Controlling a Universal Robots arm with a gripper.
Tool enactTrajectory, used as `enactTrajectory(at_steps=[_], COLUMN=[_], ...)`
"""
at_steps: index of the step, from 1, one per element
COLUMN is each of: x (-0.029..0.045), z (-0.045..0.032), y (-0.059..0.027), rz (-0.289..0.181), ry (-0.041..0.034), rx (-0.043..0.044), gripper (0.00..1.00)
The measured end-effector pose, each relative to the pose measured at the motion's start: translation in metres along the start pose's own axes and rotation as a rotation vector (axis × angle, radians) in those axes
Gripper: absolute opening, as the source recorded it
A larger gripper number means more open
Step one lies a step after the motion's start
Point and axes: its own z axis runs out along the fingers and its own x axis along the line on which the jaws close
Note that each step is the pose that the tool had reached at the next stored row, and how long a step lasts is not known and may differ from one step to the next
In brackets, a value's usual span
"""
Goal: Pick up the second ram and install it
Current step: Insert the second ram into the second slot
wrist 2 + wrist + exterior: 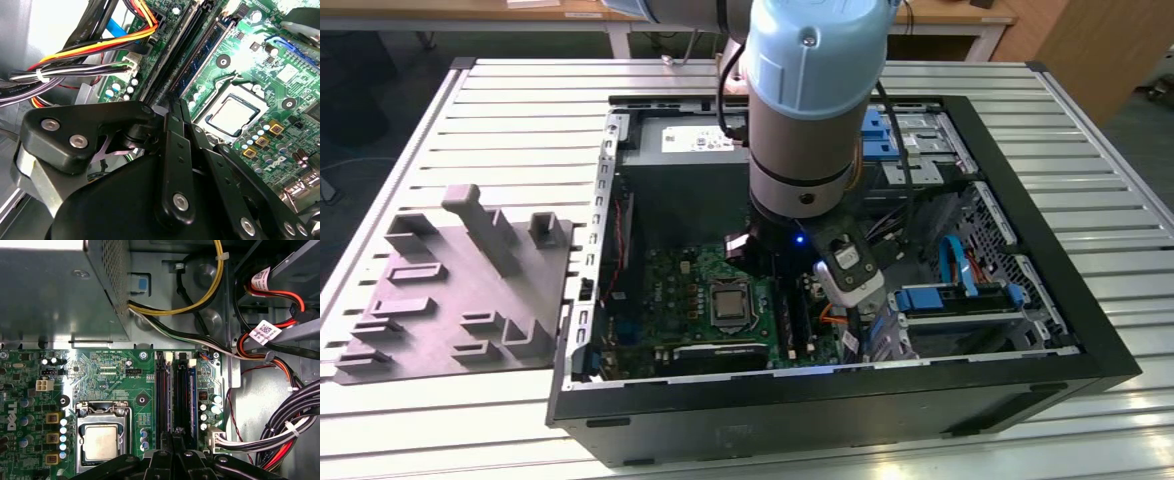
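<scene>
The jaws (pixel 175 112) are drawn nearly together, empty, pressing on the second ram (pixel 176 407) already in one of the black memory slots (pixel 161 390) of the motherboard (pixel 110 375), its long axis running along them.

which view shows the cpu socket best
The first wrist view: the cpu socket lies flat-on and unobstructed. The second wrist view shows it at a slant; the exterior view shows it small on the board.

motherboard (pixel 707 300) in open case (pixel 1107 350), on table (pixel 520 100); fixture block (pixel 454 290) at exterior view's left
</scene>
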Motion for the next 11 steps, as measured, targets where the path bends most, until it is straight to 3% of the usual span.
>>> enactTrajectory(at_steps=[11], x=[-0.0011], z=[0.0001], y=[-0.0001], rz=[0.0], ry=[0.0], rx=[0.0], gripper=[0.12])
